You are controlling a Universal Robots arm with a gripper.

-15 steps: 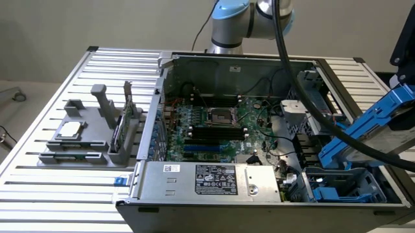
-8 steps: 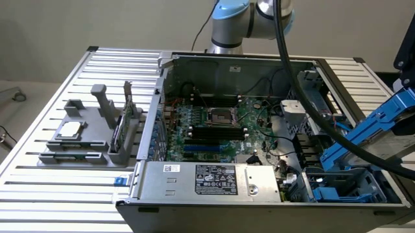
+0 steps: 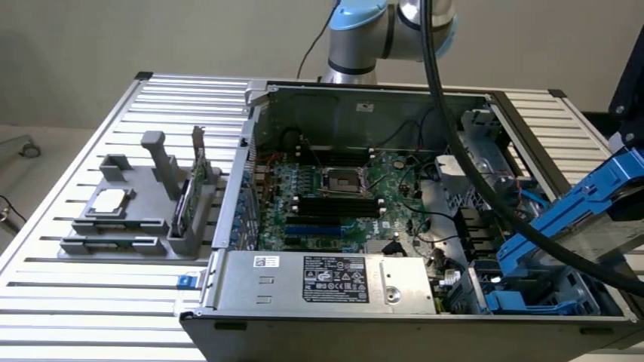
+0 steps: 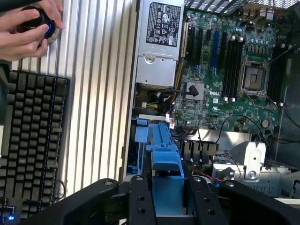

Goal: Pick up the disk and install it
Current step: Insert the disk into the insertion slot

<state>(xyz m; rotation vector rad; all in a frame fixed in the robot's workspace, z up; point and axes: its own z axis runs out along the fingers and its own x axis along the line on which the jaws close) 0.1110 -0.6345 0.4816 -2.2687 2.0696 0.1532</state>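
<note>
Black fingers (image 4: pixel 140 199) clamped on the disk (image 4: pixel 165 157).
Disk sits tilted above the blue drive bay (image 3: pixel 538 298) at the open computer case's (image 3: pixel 352 339) corner, on the desk (image 3: pixel 90 302).

The ribbed metal table (image 3: pixel 101 317) carried an open computer case (image 3: pixel 332 335) beneath the claw (image 4: pixel 165 187), a grey parts holder (image 3: pixel 121 226) across the case from it, and a black keyboard (image 4: pixel 33 140).

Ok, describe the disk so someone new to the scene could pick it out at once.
Start at the open computer case on the table and go to its near corner at the exterior view's right. Above the blue drive bay there, the disk hangs tilted in the gripper: a silver-grey metal slab in a bright blue carrier, the only blue part held up off the case.
</note>
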